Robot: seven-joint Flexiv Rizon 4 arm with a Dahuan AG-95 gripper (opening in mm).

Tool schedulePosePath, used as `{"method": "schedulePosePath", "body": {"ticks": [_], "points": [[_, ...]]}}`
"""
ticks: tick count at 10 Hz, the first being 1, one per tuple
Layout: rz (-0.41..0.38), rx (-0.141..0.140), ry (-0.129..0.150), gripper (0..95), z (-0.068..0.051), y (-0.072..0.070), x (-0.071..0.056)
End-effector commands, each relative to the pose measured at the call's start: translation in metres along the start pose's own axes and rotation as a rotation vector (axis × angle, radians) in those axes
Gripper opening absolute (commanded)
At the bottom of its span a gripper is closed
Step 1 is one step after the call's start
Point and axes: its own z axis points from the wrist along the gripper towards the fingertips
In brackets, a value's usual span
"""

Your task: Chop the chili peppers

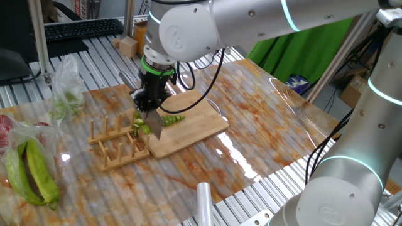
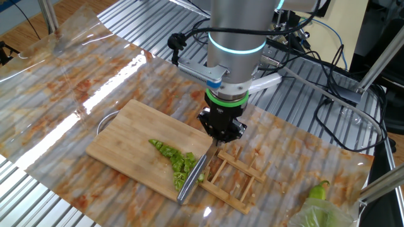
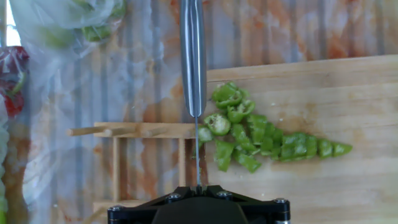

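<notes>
Chili slices (image 3: 261, 140) lie in a row mid-frame in the hand view, on the board (image 3: 323, 186), tapering to a tip at right. The gripper (image 2: 222, 135) is clamped on a knife (image 3: 193, 62), blade beside the slices' left end, above the rack (image 3: 134, 130).

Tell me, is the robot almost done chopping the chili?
Already done. The chili already lies in a row of slices on the cutting board. The end effector holds the knife at the row's thick end. Even the small pointed tip looks cut.
</notes>
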Motion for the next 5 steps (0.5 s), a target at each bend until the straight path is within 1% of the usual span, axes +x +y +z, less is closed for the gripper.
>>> {"method": "schedulePosePath", "body": {"ticks": [1, 2, 3, 5], "points": [[0.039, -0.014, -0.014, 0.0, 0.000, 0.008, 0.000], [0.043, -0.017, -0.019, 0.0, 0.000, 0.012, 0.000], [0.041, -0.013, -0.030, 0.0, 0.000, 0.015, 0.000], [0.039, -0.015, -0.041, 0.0, 0.005, 0.020, -0.002]]}}
